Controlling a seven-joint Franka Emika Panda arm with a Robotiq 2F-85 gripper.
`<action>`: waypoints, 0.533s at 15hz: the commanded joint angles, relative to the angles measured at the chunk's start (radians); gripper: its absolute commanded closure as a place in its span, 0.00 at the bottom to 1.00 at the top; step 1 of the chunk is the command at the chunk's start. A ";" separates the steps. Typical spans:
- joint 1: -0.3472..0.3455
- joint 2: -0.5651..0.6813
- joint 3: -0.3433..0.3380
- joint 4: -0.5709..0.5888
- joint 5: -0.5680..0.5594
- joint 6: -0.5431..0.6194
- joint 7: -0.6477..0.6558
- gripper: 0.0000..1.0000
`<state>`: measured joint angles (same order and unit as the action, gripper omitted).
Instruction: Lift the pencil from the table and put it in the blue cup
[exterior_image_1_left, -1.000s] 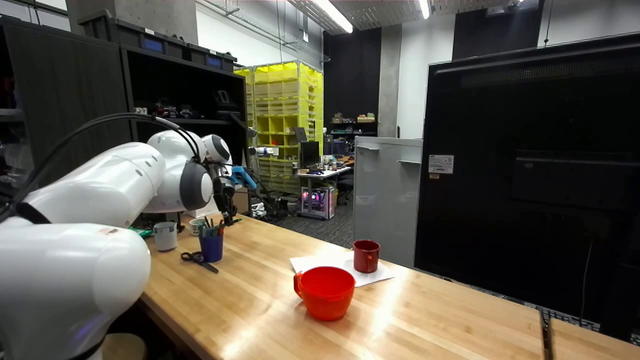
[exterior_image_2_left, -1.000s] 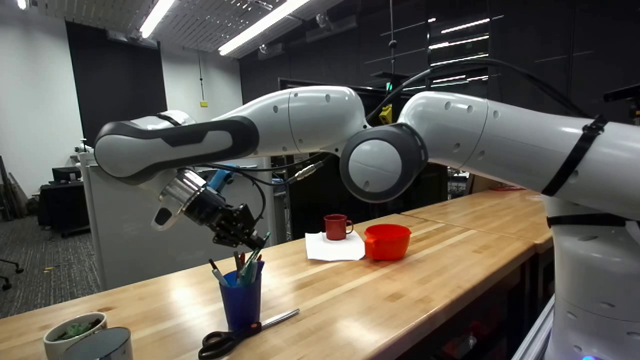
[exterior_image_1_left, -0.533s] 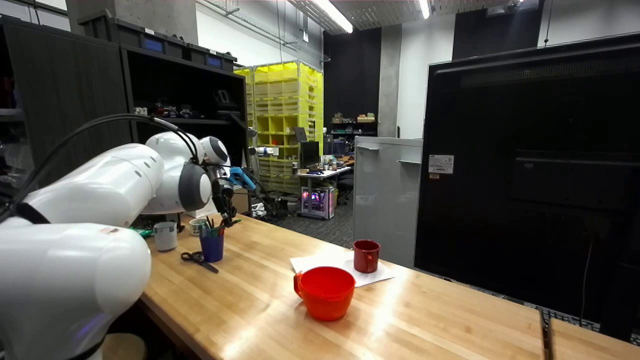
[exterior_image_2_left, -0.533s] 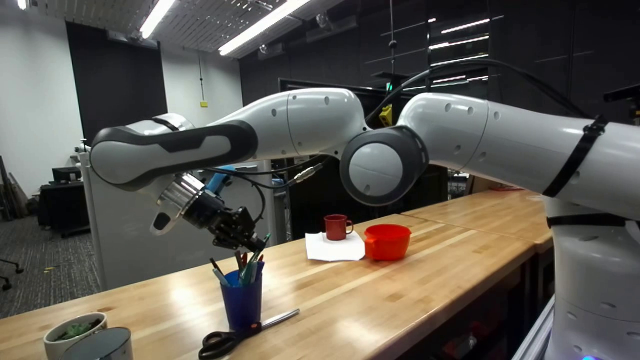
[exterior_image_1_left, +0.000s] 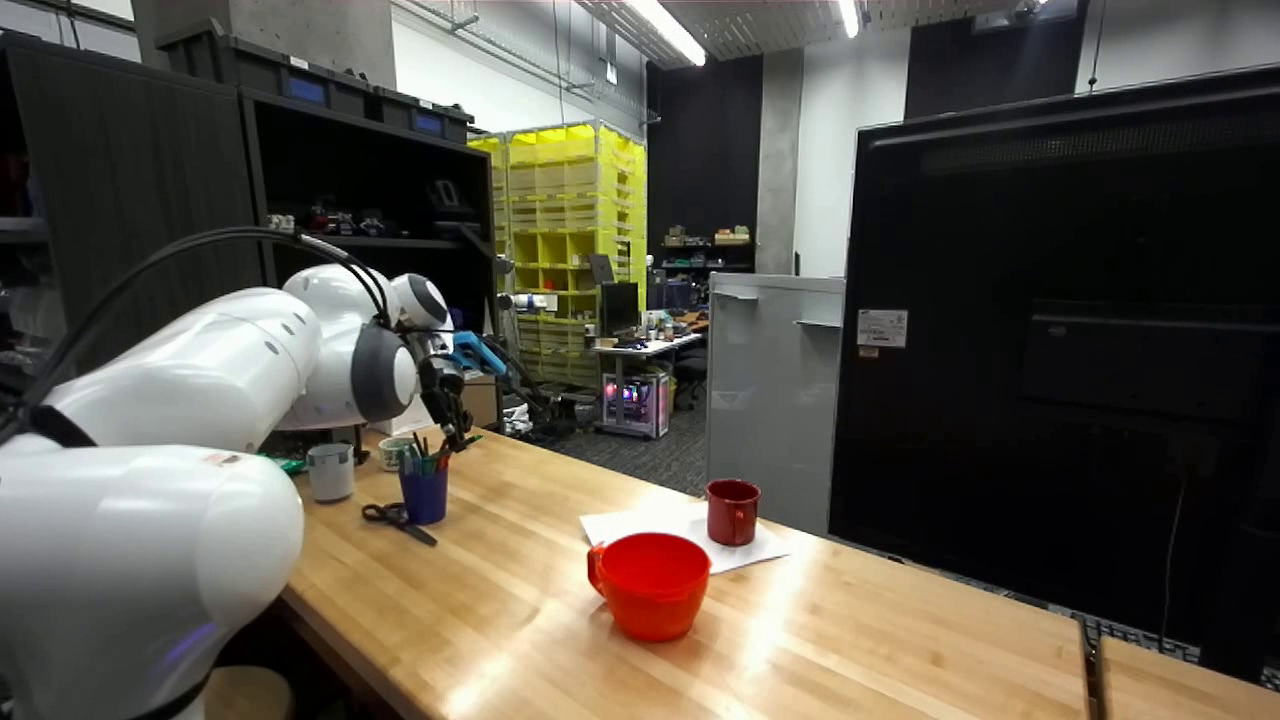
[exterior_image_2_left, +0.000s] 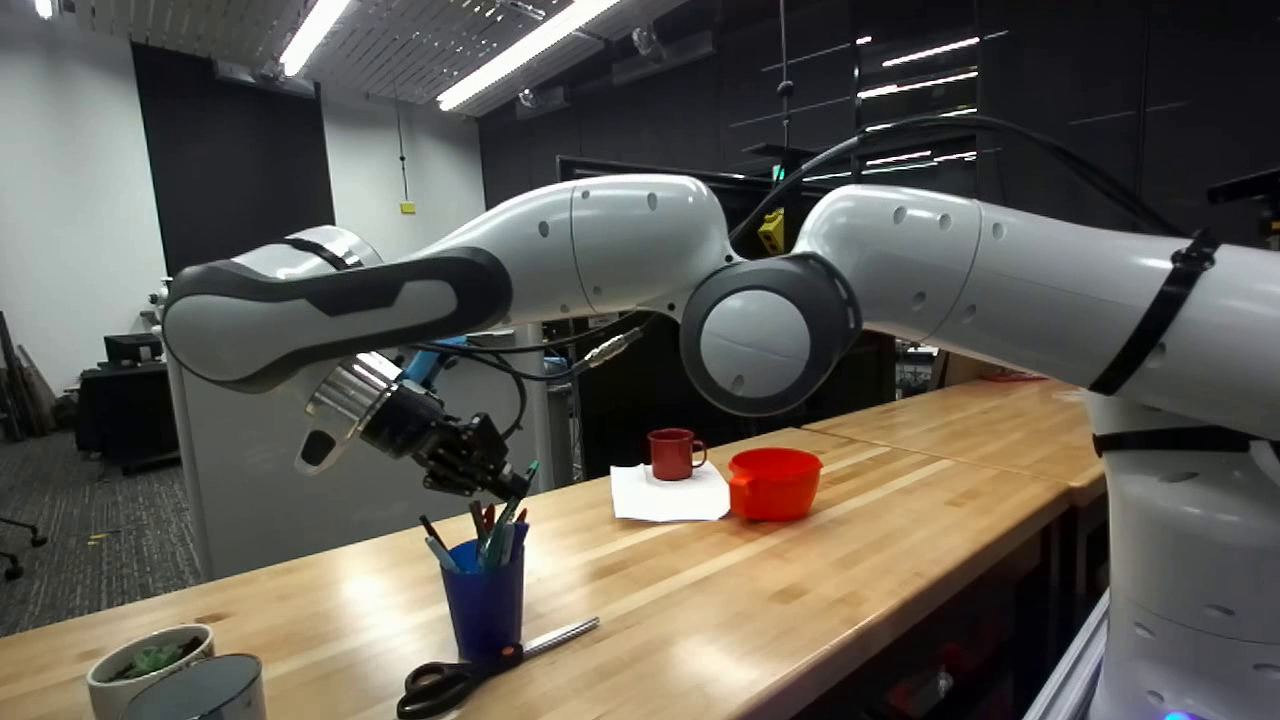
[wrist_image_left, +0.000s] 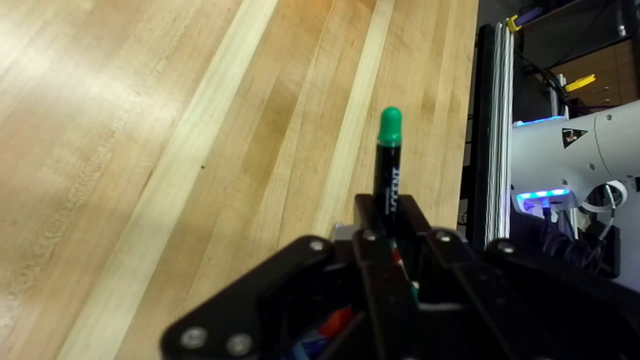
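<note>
In the wrist view, a dark, pen-like pencil (wrist_image_left: 389, 165) with a green end and white lettering stands pinched between the fingertips of my gripper (wrist_image_left: 387, 212). Its green end also shows in an exterior view, pencil (exterior_image_2_left: 532, 469), tilted just beyond the gripper (exterior_image_2_left: 517, 488). The blue cup (exterior_image_2_left: 485, 608) stands upright on the table, holding several pens and markers. My fingers are right above its rim, on the side toward the red bowl. The pencil's lower part runs down toward the cup's contents; I cannot tell whether its end is inside.
Black-handled scissors (exterior_image_2_left: 450, 685) lie against the cup's base. A potted plant (exterior_image_2_left: 150, 662) and a grey mug (exterior_image_2_left: 205, 695) stand nearby. Farther along the table are a red bowl (exterior_image_1_left: 652, 590) and a dark red cup (exterior_image_1_left: 733, 512) on white paper (exterior_image_1_left: 610, 525).
The arm's wrist has shifted slightly left and down in an exterior view, tilting the gripper a little. The fingertips stay nearly in place, with the pencil still between them.
</note>
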<state>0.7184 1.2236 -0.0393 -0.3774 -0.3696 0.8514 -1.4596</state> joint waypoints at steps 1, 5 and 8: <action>0.036 0.008 -0.031 0.019 -0.038 0.001 0.022 0.97; 0.063 0.010 -0.047 0.016 -0.061 0.007 0.044 0.97; 0.080 0.015 -0.061 0.017 -0.077 0.017 0.065 0.97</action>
<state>0.7731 1.2264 -0.0722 -0.3774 -0.4170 0.8596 -1.4180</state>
